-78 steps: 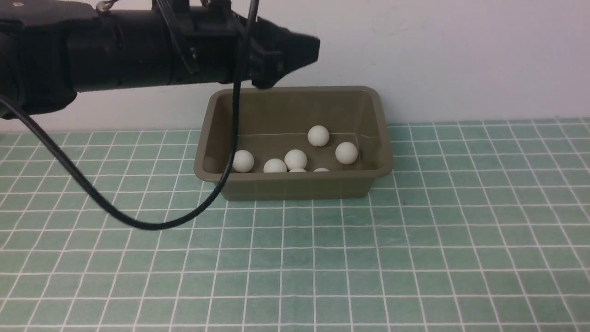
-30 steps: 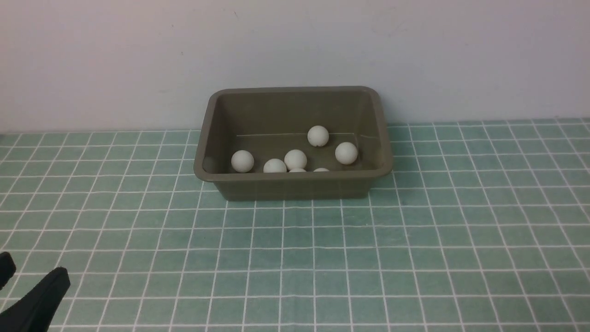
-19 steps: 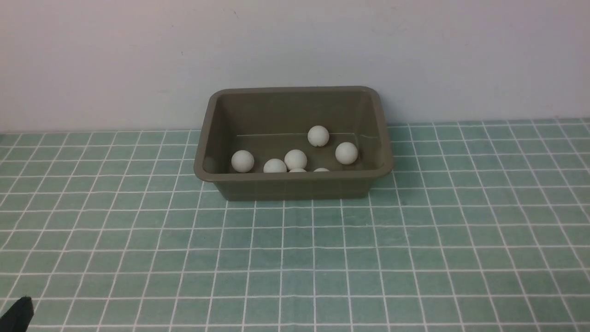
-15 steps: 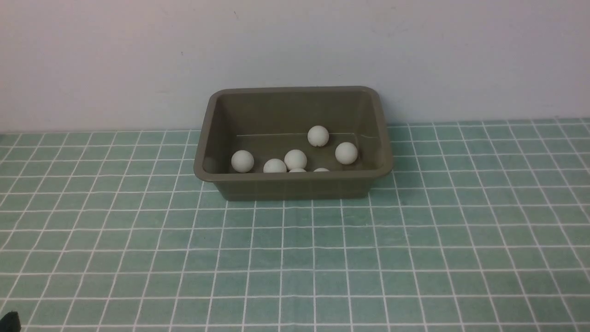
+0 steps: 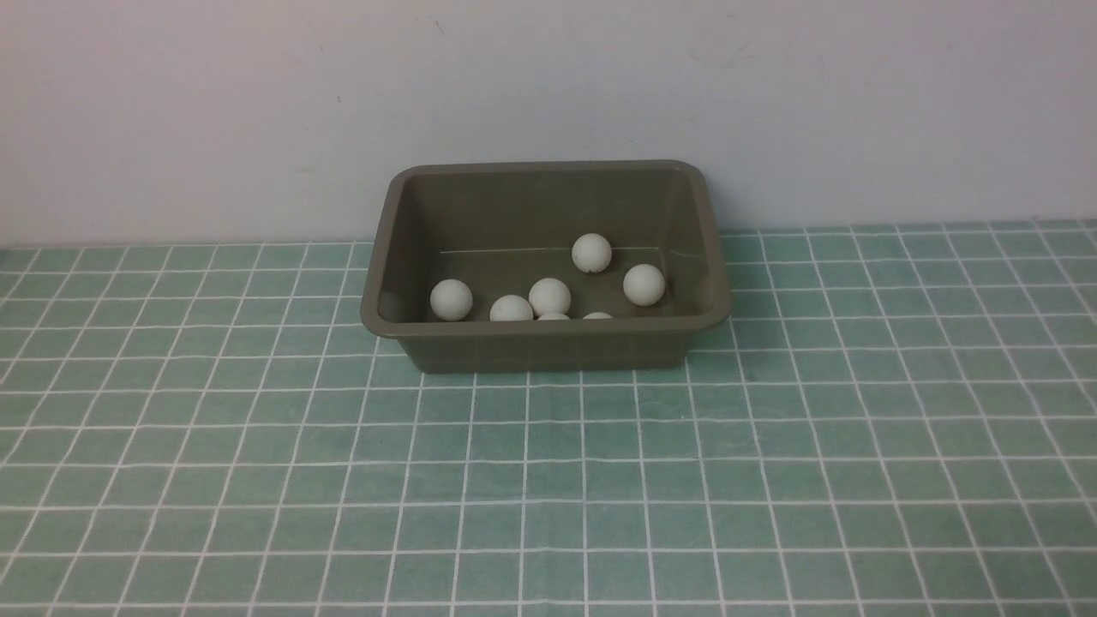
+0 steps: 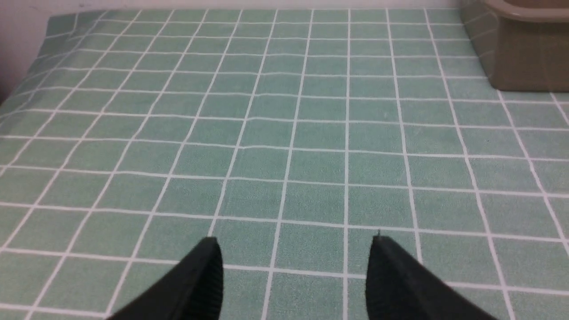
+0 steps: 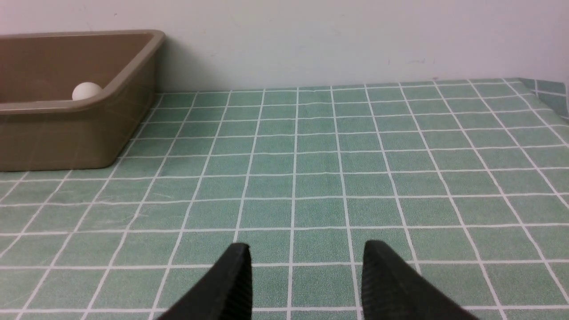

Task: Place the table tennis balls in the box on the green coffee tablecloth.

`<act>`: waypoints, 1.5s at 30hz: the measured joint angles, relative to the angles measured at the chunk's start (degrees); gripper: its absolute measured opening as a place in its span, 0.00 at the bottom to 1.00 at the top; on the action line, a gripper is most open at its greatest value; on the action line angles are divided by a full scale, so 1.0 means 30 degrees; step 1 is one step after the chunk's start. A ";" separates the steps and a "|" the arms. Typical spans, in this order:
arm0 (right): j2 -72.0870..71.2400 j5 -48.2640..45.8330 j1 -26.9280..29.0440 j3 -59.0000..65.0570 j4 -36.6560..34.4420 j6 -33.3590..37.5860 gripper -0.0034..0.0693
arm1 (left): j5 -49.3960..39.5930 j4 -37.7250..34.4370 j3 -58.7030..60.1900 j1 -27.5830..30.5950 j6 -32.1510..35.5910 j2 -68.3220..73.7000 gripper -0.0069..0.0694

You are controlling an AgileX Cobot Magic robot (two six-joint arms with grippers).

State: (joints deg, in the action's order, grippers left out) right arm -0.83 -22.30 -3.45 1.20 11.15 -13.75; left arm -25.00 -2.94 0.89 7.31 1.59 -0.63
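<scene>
I saw the box (image 5: 548, 343) at the green coffee tablecloth (image 5: 548, 480) far edge, balls (image 5: 549, 296) inside; left gripper (image 6: 293, 266) and right gripper (image 7: 304, 271) gaped empty over bare cloth.

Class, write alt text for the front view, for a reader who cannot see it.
An olive-brown box sits on a green coffee tablecloth with a white grid, against a pale wall. Inside lie several white table tennis balls, five in full view and two more peeking over the near rim. No robot arm is in view.
</scene>
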 joint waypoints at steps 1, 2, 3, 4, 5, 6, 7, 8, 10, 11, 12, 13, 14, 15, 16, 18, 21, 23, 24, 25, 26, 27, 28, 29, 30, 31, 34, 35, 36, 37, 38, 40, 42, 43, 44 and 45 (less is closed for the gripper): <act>0.0000 0.0000 0.0000 0.0000 0.0000 0.0000 0.48 | 0.0066 -0.0107 0.0020 0.0000 0.0000 0.0000 0.61; 0.0000 0.0000 0.0000 0.0000 0.0000 0.0000 0.48 | 0.0120 -0.0129 0.0020 0.0000 0.0020 0.0000 0.61; 0.0000 0.0000 0.0000 0.0000 0.0000 0.0000 0.48 | 0.0168 -0.0226 0.0040 0.0000 0.0064 0.0000 0.61; 0.0000 0.0000 0.0000 0.0000 0.0000 0.0000 0.48 | 0.0217 -0.0283 0.0040 0.0000 0.0068 0.0000 0.61; 0.0000 0.0000 0.0000 0.0000 0.0000 0.0000 0.48 | 0.0239 -0.0323 0.0040 0.0000 0.0088 0.0000 0.61; 0.0000 0.0000 0.0000 0.0000 0.0000 0.0000 0.48 | 0.0255 -0.0323 0.0040 0.0000 0.0110 0.0000 0.61; 0.0000 0.0000 0.0000 0.0000 0.0000 0.0000 0.48 | 0.0308 -0.0323 0.0058 0.0000 0.0127 0.0000 0.61; 0.0000 0.0000 0.0000 0.0000 0.0000 0.0000 0.48 | 0.0353 -0.0323 0.0058 0.0000 0.0127 0.0000 0.61; 0.0000 0.0000 0.0000 0.0000 0.0000 0.0000 0.48 | 0.0421 -0.0345 0.0077 0.0000 0.0147 0.0000 0.61; 0.0000 0.0000 0.0000 0.0000 0.0000 0.0000 0.48 | 0.0487 -0.0363 0.0077 0.0000 0.0147 0.0000 0.61; 0.0000 0.0000 0.0000 0.0000 0.0000 0.0000 0.48 | 0.0509 -0.0363 0.0077 0.0000 0.0147 0.0000 0.61; 0.0000 0.0000 0.0000 0.0000 0.0000 0.0000 0.48 | 0.0530 -0.0370 0.0093 0.0000 0.0147 0.0000 0.61; 0.0000 0.0000 0.0000 0.0000 0.0000 0.0000 0.48 | 0.0615 -0.0385 0.0111 0.0000 0.0147 0.0000 0.61; 0.0000 0.0000 0.0000 0.0000 0.0000 0.0000 0.48 | 0.0662 -0.0385 0.0113 0.0000 0.0147 0.0000 0.61; 0.0000 0.0000 0.0000 0.0000 0.0000 0.0000 0.48 | 0.0739 -0.0385 0.0113 0.0000 0.0147 0.0000 0.61; 0.0000 0.0000 0.0000 0.0000 0.0000 0.0000 0.48 | 0.0820 -0.0385 0.0149 0.0000 0.0147 0.0000 0.61; 0.0000 0.0000 0.0000 0.0000 0.0000 0.0000 0.48 | 0.0903 -0.0385 0.0156 0.0000 0.0133 0.0000 0.61; 0.0000 0.0000 0.0000 0.0000 0.0000 0.0000 0.48 | 0.0928 -0.0385 0.0171 0.0000 0.0133 0.0000 0.61; 0.0000 0.0000 0.0000 0.0000 0.0000 0.0000 0.48 | 0.0928 -0.0385 0.0171 0.0000 0.0133 0.0000 0.61; 0.0000 0.0000 0.0000 0.0000 0.0000 0.0000 0.48 | 0.0942 -0.0385 0.0171 0.0000 0.0133 0.0000 0.61; 0.0000 0.0000 0.0000 0.0000 0.0000 0.0000 0.48 | 0.0942 -0.0385 0.0171 0.0000 0.0133 0.0000 0.61; 0.0000 0.0000 0.0000 0.0000 0.0000 0.0000 0.48 | 0.0942 -0.0385 0.0171 0.0000 0.0133 0.0000 0.61; 0.0000 0.0000 0.0000 0.0000 0.0000 0.0000 0.48 | 0.0942 -0.0385 0.0171 0.0000 0.0133 0.0000 0.61; 0.0000 0.0000 0.0000 0.0000 0.0000 0.0000 0.48 | 0.0942 -0.0385 0.0171 0.0000 0.0133 0.0000 0.61; 0.0000 0.0000 0.0000 0.0000 0.0000 0.0000 0.48 | 0.0942 -0.0385 0.0171 0.0000 0.0133 0.0000 0.61; 0.0000 0.0000 0.0000 0.0000 0.0000 0.0000 0.48 | 0.0942 -0.0385 0.0171 0.0000 0.0133 0.0000 0.61; 0.0000 0.0000 0.0000 0.0000 0.0000 0.0000 0.48 | 0.0942 -0.0385 0.0171 0.0000 0.0133 0.0000 0.61; 0.0000 0.0000 0.0000 0.0000 0.0000 0.0000 0.48 | 0.0942 -0.0385 0.0171 0.0000 0.0133 0.0000 0.61; 0.0000 0.0000 0.0000 0.0000 0.0000 0.0000 0.48 | 0.0942 -0.0385 0.0171 0.0000 0.0133 0.0000 0.61; 0.0000 0.0000 0.0000 0.0000 0.0000 0.0000 0.48 | 0.0942 -0.0385 0.0171 0.0000 0.0133 0.0000 0.61; 0.0000 0.0000 0.0000 0.0000 0.0000 0.0000 0.48 | 0.0942 -0.0385 0.0171 0.0000 0.0133 0.0000 0.61; 0.0000 0.0000 0.0000 0.0000 0.0000 0.0000 0.48 | 0.0942 -0.0385 0.0171 0.0000 0.0133 0.0000 0.61; 0.0000 0.0000 0.0000 0.0000 0.0000 0.0000 0.48 | 0.0942 -0.0385 0.0171 0.0000 0.0133 0.0000 0.61; 0.0000 0.0000 0.0000 0.0000 0.0000 0.0000 0.48 | 0.0942 -0.0385 0.0171 0.0000 0.0133 0.0000 0.61; 0.0000 0.0000 0.0000 0.0000 0.0000 0.0000 0.48 | 0.0942 -0.0385 0.0171 0.0000 0.0133 0.0000 0.61; 0.0000 0.0000 0.0000 0.0000 0.0000 0.0000 0.48 | 0.0942 -0.0385 0.0171 0.0000 0.0133 0.0000 0.61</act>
State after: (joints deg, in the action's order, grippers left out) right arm -0.83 -22.30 -3.45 1.20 11.15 -13.75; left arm -22.18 -4.10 1.40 7.31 1.99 -0.63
